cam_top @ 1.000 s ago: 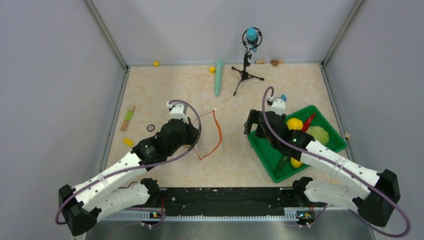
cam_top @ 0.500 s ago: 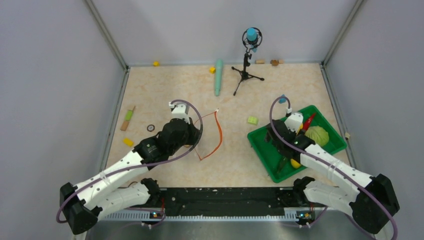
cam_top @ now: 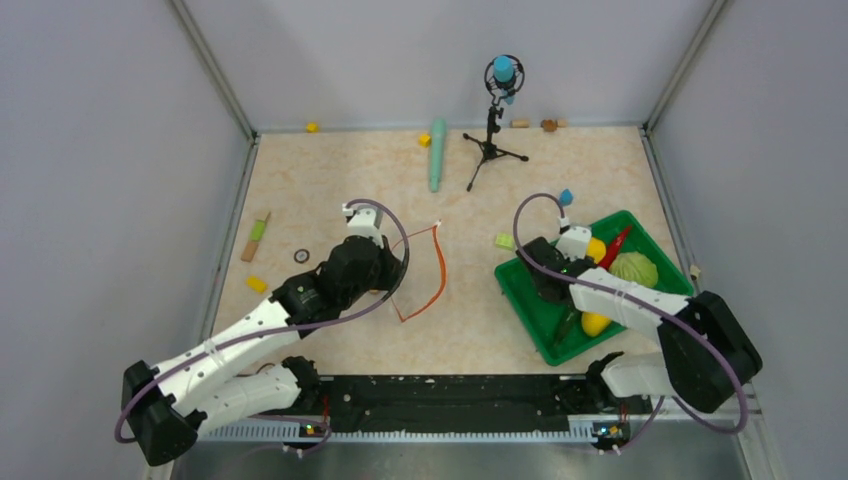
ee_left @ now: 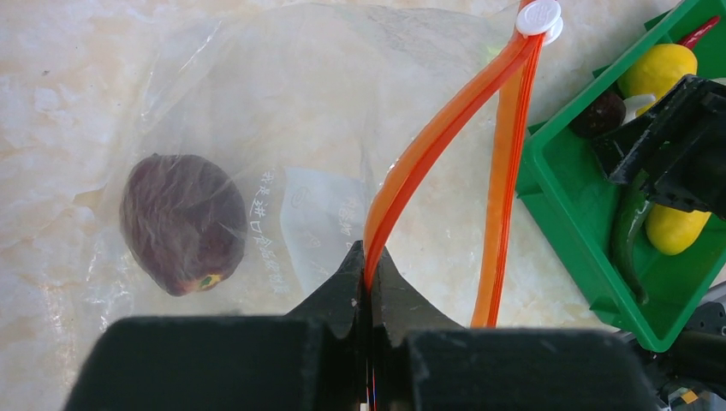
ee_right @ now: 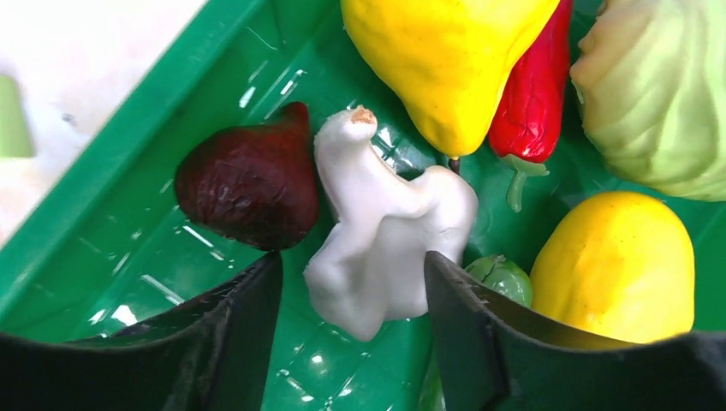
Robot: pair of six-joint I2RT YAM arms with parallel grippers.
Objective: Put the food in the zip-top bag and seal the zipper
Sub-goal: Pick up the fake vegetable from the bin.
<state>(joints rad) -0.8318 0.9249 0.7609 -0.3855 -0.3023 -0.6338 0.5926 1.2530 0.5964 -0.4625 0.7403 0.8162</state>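
Since a second ago the right arm has swung off the bare table and down into the green tray (cam_top: pixel 535 320), and its jaws have narrowed; a light-green block (cam_top: pixel 504 241) that the arm covered before now shows just beside the tray's left corner. The left arm has hardly shifted.

Far left on the table lie a green-and-tan stick (cam_top: pixel 258 235) and a yellow block (cam_top: pixel 257 284), well apart from the work. The left gripper (ee_left: pixel 368 257) is clamped tight on the zipper (ee_left: pixel 445 120), pinching the near orange-red strip of the zip-top bag (ee_left: pixel 257 103) between its fingertips. The bag is held up off the table by its mouth, which is parted: the two orange-red strips spread apart and meet again at the white slider (ee_left: pixel 539 15) at the far end. Inside the bag sits one dark red fruit (ee_left: pixel 181 223), left of the white label (ee_left: pixel 321 205).

Farther back stand a teal stick (cam_top: pixel 437 152) and a small tripod (cam_top: pixel 492 130).

On the right, the rest of the food is in the tray. The right gripper (ee_right: pixel 349 257) hangs low over it with its jaws apart, straddling the white garlic bulb (ee_right: pixel 385 223); one finger sits close against the bulb, the other leaves a sliver of green tray floor showing, so the bulb is bracketed but not clamped. A dark red round piece (ee_right: pixel 248 184) lies touching the garlic's left side. Beyond them are a yellow piece (ee_right: pixel 445 60), the red chili (ee_right: pixel 535 94) just beside it, and the green leafy ball (ee_right: pixel 659 94) at the right edge. A second yellow piece (ee_right: pixel 616 265) lies nearer, right of the garlic.
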